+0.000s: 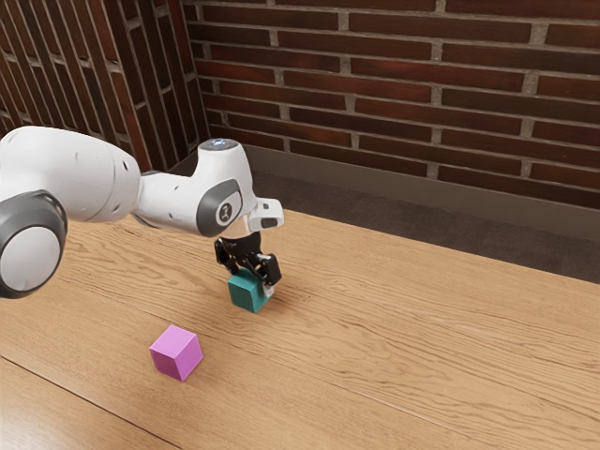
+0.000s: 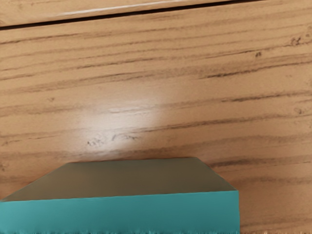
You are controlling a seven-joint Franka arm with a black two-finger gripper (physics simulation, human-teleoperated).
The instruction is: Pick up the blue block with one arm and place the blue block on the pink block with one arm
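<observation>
The blue block (image 1: 247, 294), teal in colour, is near the middle of the wooden table (image 1: 403, 337). My black gripper (image 1: 251, 277) comes down on it from above, and its fingers (image 1: 270, 270) press the block's upper part from two sides, so it is shut on the block. The block's underside is at or barely above the table; I cannot tell which. In the wrist view the same blue block (image 2: 122, 204) sits large right under my hand. The pink block (image 1: 176, 352) lies on the table, apart from the blue one, nearer the front edge and toward the exterior view's left.
A brick wall (image 1: 403, 84) runs behind the table, with a strip of grey floor (image 1: 450, 220) between them. A seam between table boards (image 2: 122, 14) crosses the wood in front of the blue block. Bare wood stretches toward the exterior view's right.
</observation>
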